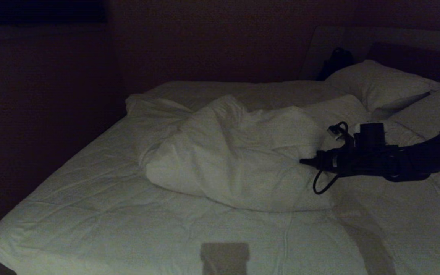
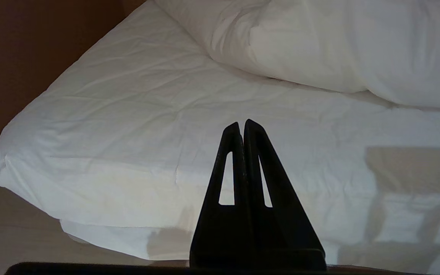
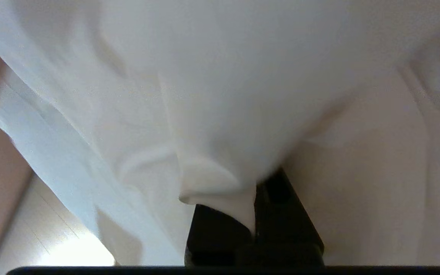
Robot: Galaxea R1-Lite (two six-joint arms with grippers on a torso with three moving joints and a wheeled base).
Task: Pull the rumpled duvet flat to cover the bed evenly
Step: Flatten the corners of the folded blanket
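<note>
Just ahead of the right gripper (image 1: 303,162), the duvet (image 1: 235,152) sits bunched mid-bed (image 1: 90,214), a fold clamped between its fingers (image 3: 281,214). Best drawn low and steady, away from the heap. Left gripper (image 2: 242,126) waits pressed together by the bed's edge.

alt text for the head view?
A rumpled white duvet lies bunched mid-bed, the right gripper shut on its right-hand edge. Pillows sit at the far right by the headboard.

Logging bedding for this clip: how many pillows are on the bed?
2 soft white pillows: one below the dark headboard, another at the head view's right edge, cut off. The heaped duvet may hide others.
</note>
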